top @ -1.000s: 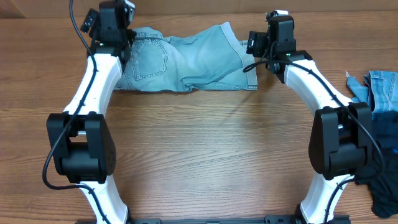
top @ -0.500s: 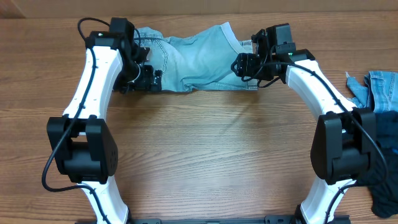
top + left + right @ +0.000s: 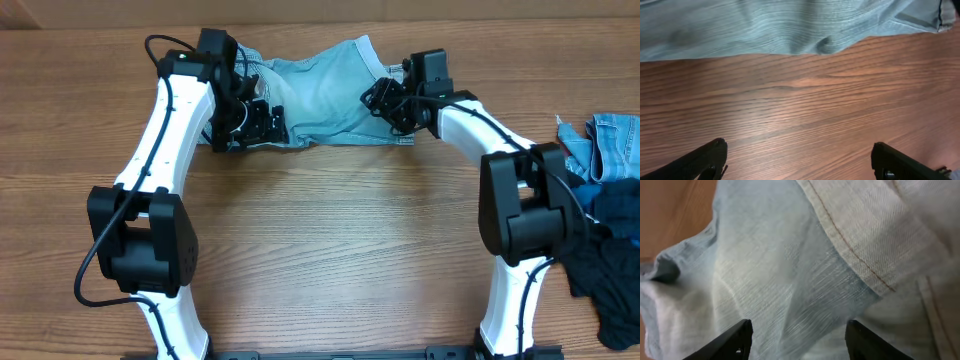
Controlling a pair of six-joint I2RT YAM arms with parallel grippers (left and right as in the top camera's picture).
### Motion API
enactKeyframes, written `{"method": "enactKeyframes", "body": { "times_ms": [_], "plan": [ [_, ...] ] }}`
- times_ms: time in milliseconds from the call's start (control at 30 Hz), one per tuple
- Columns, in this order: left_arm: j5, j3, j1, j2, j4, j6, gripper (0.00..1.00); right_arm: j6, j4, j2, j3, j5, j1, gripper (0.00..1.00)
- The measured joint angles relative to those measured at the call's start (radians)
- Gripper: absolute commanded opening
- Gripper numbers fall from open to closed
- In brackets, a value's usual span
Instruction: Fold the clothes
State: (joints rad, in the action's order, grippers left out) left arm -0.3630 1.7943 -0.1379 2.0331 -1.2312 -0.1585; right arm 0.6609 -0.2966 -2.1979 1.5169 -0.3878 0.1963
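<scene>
Jeans (image 3: 320, 95) lie bunched at the far side of the table (image 3: 330, 230); my left gripper (image 3: 797, 152) gapes wide, empty, over bare wood beside them; right gripper (image 3: 799, 330) half open over denim, holding nothing; I'd pinch 1 layer only.

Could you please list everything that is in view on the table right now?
denim garment: one, pale blue, crumpled at the table's far side
denim pieces: count unclear, pale blue, right edge
black fabric: one heap, black, right edge, nearer than the denim pieces
table: one, brown wood
left arm, right arm: two, white and black, flanking the garment
left gripper: one, black, open over bare table
right gripper: one, black, open over the denim garment
</scene>
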Motion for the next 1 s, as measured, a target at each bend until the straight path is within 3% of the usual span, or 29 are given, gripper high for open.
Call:
{"method": "enactKeyframes", "body": {
  "times_ms": [33, 67, 167, 367, 600, 633, 667, 700, 733, 867, 1000],
  "plan": [
    [-0.001, 0.0, 0.0, 0.0, 0.0, 0.0, 0.95, 0.01, 0.004, -0.014, 0.0, 0.002, 0.003, 0.6],
    [-0.001, 0.0, 0.0, 0.0, -0.001, 0.0, 0.96, 0.022, 0.013, -0.031, 0.0, 0.002, 0.006, 0.36],
    [0.011, 0.0, 0.0, 0.0, -0.003, 0.0, 0.96, 0.039, 0.071, -0.048, 0.002, 0.01, 0.01, 0.04],
    [0.056, 0.0, 0.0, 0.0, -0.011, 0.0, 0.98, 0.018, 0.076, -0.048, 0.002, -0.019, 0.007, 0.04],
    [0.076, 0.0, 0.0, 0.0, -0.011, 0.0, 0.98, -0.194, -0.31, 0.163, 0.006, 0.199, 0.008, 0.04],
    [0.077, 0.0, 0.0, 0.0, -0.011, 0.0, 0.98, -0.212, -0.34, 0.168, 0.006, 0.242, 0.008, 0.17],
    [0.077, 0.0, 0.0, 0.0, -0.011, 0.0, 0.98, -0.22, -0.342, 0.168, 0.003, 0.264, 0.008, 0.35],
    [0.081, 0.0, 0.0, 0.0, -0.013, 0.0, 0.99, -0.225, -0.341, 0.168, -0.001, 0.275, 0.008, 0.63],
    [0.094, 0.0, 0.0, 0.0, -0.019, 0.0, 0.98, -0.237, -0.34, 0.168, -0.002, 0.292, 0.008, 0.72],
    [0.163, 0.016, 0.016, 0.0, -0.139, 0.001, 0.93, -0.295, -0.377, 0.168, -0.005, 0.323, 0.006, 1.0],
    [0.27, 0.031, 0.05, 0.0, -0.17, 0.0, 0.95, -0.317, -0.443, 0.168, -0.006, 0.251, -0.016, 1.0]
  ]
}}
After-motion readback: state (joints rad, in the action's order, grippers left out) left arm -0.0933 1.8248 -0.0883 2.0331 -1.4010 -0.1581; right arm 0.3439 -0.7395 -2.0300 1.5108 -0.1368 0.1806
